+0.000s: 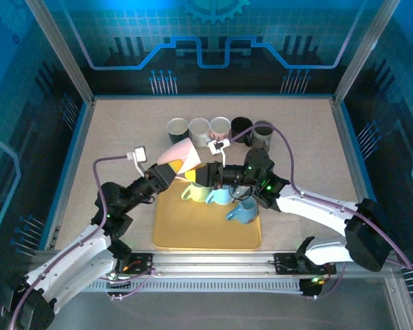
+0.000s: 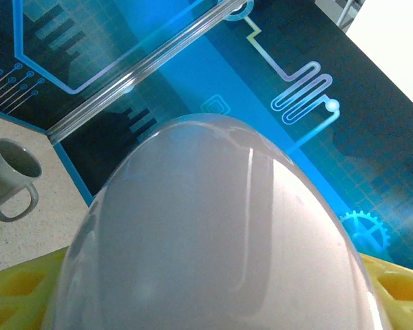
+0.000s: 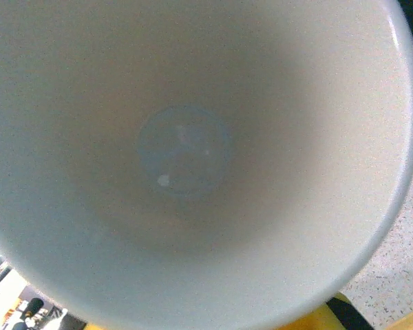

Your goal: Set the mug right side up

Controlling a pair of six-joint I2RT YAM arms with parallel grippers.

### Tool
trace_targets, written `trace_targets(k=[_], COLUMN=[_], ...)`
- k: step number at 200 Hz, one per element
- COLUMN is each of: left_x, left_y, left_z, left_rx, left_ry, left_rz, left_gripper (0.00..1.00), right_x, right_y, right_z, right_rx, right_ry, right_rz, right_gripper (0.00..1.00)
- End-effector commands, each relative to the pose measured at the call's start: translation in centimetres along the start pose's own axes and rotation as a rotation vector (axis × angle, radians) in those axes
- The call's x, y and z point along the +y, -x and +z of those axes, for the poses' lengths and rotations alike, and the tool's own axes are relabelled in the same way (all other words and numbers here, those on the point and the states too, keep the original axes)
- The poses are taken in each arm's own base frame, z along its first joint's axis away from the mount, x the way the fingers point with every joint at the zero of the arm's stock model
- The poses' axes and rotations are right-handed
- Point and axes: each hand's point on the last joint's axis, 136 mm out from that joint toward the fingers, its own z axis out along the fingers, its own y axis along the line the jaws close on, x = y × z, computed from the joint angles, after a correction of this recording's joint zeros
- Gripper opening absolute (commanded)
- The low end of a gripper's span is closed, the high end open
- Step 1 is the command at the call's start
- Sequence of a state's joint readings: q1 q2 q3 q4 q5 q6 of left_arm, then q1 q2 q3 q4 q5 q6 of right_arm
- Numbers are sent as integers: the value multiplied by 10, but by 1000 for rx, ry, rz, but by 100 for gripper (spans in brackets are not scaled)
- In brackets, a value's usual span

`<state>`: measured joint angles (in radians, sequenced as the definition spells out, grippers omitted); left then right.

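A tray lies on the table, in the lower middle of the top view. Three cups sit on the upper part of the tray, in a line going from left down to right. Above the tray, near the middle of the picture, a row of five cups stands side by side on the table. The mug is between that row and the tray, over the tray's upper left corner. The left gripper is at the mug's lower left, and the right gripper is at its lower right. In the left wrist view, a single cup stands on the table at the left edge, left of the mug.
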<state>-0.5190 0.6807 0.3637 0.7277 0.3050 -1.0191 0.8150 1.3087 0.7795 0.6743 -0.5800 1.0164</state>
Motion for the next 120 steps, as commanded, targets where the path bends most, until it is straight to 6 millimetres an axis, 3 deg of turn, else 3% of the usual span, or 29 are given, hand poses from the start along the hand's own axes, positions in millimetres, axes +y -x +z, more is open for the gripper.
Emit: trace_targets(k=[1, 27, 58, 120], left_x=[-21, -19, -23, -3], left_y=[-6, -7, -8, -5], left_z=[-1, -3, -2, -15], left_rx=[40, 36, 58, 40], left_ry=[-87, -80, -75, 98], left_rz=[9, 2, 6, 31], left_gripper=[66, 73, 99, 99], right_x=[12, 12, 11, 11], right_y=[25, 24, 22, 19], right_z=[-5, -7, -8, -20], right_rx=[-92, -92, -82, -72], right_ry=[-12, -20, -35, -107], right_rz=[-77, -82, -99, -169], right_gripper=[0, 0, 0, 0])
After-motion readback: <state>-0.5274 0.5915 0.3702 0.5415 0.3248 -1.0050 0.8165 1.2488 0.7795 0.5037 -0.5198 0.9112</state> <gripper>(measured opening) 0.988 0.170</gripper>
